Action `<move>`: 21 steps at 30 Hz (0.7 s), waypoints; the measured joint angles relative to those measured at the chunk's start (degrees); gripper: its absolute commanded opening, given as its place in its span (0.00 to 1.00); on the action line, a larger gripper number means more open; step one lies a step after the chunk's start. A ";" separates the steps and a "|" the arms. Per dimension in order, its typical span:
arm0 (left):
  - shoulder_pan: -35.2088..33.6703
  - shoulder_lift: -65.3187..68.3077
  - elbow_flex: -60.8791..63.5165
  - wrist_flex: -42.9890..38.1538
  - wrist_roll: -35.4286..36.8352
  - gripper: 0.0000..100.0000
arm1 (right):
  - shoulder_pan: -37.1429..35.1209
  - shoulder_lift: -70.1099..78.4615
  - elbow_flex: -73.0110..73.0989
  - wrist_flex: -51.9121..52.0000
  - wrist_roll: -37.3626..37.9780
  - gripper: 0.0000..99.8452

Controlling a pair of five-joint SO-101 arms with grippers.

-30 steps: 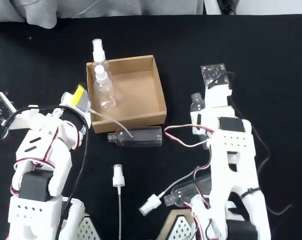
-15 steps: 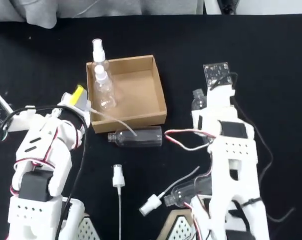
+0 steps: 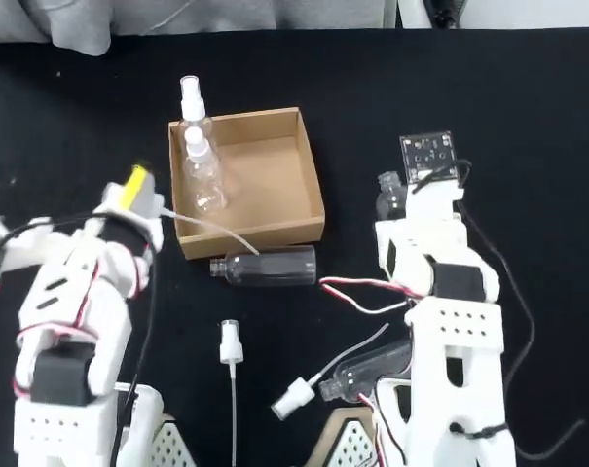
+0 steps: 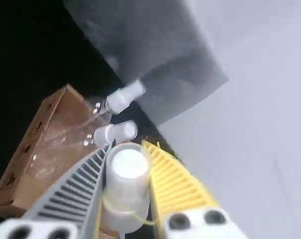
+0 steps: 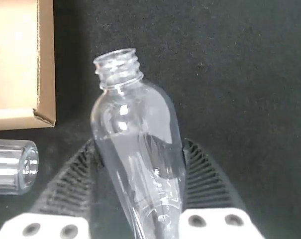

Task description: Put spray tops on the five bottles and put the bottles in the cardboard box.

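My left gripper [image 3: 128,197] [image 4: 127,149] is shut on a white spray top [image 4: 125,169], held up at the left of the cardboard box [image 3: 253,233] [image 4: 21,169]; its thin tube [image 3: 216,235] trails across the box's front wall. My right gripper [image 3: 392,201] [image 5: 140,145] is shut on a clear bottle [image 3: 386,193] [image 5: 133,124] with a bare threaded neck, to the right of the box. Two bottles with spray tops [image 3: 202,170] [image 4: 113,133] stand in the box's left side. An uncapped bottle [image 3: 270,266] [image 5: 11,167] lies in front of the box.
A loose spray top with a long tube [image 3: 230,342] lies near the front middle of the black table. An uncapped bottle and another loose spray top lie beside the right arm's base. Red and white cables [image 3: 357,292] loop off the right arm.
My left arm has swung a little to the left with the spray top. The right gripper has carried its bottle slightly higher.
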 measured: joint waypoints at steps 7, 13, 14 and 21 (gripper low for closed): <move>-1.05 -13.19 6.15 0.00 0.35 0.03 | -0.09 -4.48 2.29 0.00 0.00 0.08; -1.32 -17.41 8.09 0.00 0.35 0.03 | -2.90 -10.20 5.27 0.00 0.09 0.08; -1.32 -17.85 8.35 0.00 0.35 0.03 | -3.43 -11.08 5.80 0.00 0.09 0.08; -1.32 -18.37 8.70 0.00 0.35 0.03 | -6.68 -16.88 8.62 0.00 0.09 0.08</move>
